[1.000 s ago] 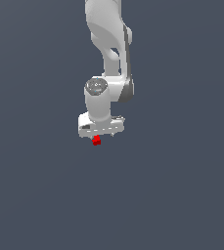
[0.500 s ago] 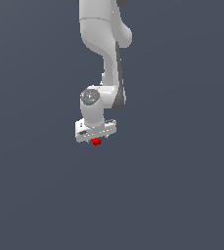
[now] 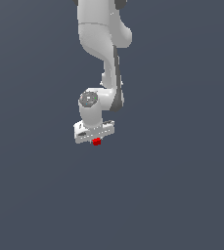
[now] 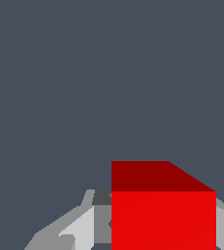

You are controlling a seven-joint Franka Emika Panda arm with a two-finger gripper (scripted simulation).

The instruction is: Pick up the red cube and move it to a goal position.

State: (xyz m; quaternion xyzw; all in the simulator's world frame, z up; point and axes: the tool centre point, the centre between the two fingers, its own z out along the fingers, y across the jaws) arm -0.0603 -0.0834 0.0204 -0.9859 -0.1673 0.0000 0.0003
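Observation:
The red cube (image 3: 97, 141) is tiny and bright red, and sits right under my white gripper (image 3: 96, 140) in the exterior view. In the wrist view the red cube (image 4: 163, 212) fills the space between my grey fingers (image 4: 79, 229), with a finger close on each side. The gripper is shut on the cube. The white arm (image 3: 103, 53) reaches down from the exterior view's top. No goal marker shows in either view.
A plain dark grey-blue surface (image 3: 182, 195) fills both views. No other object shows.
The gripper with the red cube has shifted a little toward the exterior view's left and slightly down, and the arm above it has drawn nearer the camera.

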